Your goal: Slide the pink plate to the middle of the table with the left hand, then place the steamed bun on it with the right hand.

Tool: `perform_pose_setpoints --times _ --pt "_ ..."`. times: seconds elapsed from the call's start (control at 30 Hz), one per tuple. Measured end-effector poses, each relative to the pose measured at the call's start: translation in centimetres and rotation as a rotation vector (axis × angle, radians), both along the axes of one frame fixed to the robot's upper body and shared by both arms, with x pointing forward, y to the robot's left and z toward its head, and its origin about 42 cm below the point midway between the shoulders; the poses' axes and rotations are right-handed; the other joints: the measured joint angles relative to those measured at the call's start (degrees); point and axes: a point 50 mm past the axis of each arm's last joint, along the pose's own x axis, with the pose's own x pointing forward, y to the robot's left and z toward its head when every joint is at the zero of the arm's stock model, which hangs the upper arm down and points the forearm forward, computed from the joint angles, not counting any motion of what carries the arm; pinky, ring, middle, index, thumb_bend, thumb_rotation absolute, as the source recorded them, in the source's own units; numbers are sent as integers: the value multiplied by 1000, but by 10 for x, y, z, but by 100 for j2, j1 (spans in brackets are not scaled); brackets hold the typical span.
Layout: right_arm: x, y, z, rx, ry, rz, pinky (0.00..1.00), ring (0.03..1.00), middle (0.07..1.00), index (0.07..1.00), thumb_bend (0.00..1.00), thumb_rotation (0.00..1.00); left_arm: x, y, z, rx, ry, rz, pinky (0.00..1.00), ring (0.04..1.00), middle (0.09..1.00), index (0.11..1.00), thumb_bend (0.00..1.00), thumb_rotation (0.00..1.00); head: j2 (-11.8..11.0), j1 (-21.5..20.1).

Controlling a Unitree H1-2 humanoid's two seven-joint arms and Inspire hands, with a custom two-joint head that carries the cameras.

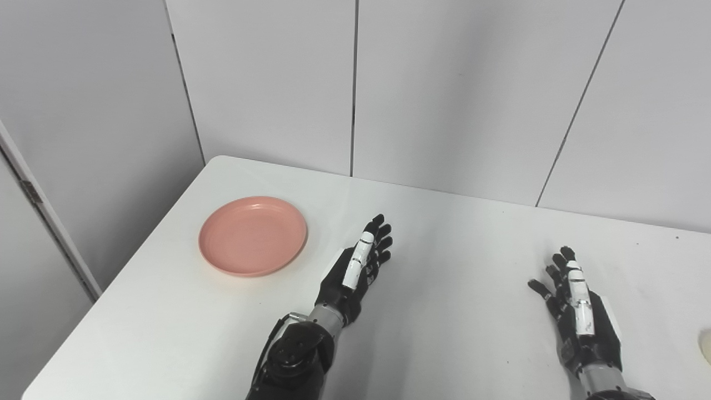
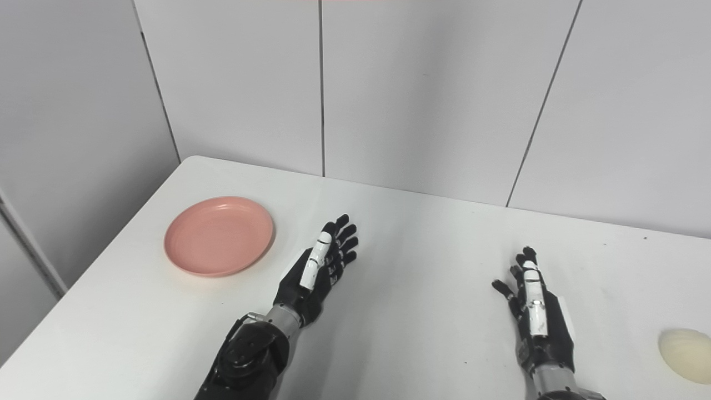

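Note:
An empty pink plate (image 1: 253,235) rests on the left part of the white table (image 1: 455,233). My left hand (image 1: 358,269) hovers just right of the plate, fingers stretched out and open, not touching it. The right hand (image 1: 577,308) is open too, fingers spread, over the table's right side. A pale cream steamed bun (image 2: 687,354) lies at the far right near the front edge, to the right of that hand and apart from it. In the left eye view only a sliver of the bun (image 1: 706,345) shows at the picture's edge.
Grey wall panels (image 1: 444,83) stand right behind the table's far edge. The table's left edge runs diagonally past the plate, with a gap to the side wall (image 1: 83,139). Bare tabletop lies between the two hands.

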Motion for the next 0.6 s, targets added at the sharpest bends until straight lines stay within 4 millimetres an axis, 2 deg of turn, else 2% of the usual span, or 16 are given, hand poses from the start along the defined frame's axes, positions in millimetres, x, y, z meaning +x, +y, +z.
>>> perform_pose_setpoints --times 0.13,0.2,0.27,0.37,0.6 --pt "1 -2 1 -5 0 0 1000 1000 1000 1000 121 1000 -1 0 27 -19 -74 15 955 954 969 975 715 999 9 79" --pt "1 -4 1 -9 0 1 1000 1000 1000 1000 114 1000 -2 3 50 -24 -131 16 944 943 960 968 715 1000 26 123" --pt "2 -5 1 -12 1 4 1000 1000 1000 1000 109 1000 -4 8 70 -36 -188 24 977 944 956 958 719 1000 35 149" --pt "4 -9 1 -9 2 13 1000 1000 1000 1000 117 1000 -10 19 94 -77 -257 56 988 931 942 944 699 992 44 193" --pt "5 -16 1 -4 4 26 1000 1000 1000 1000 124 1000 -28 58 139 -132 -395 185 931 935 941 934 695 970 44 387"
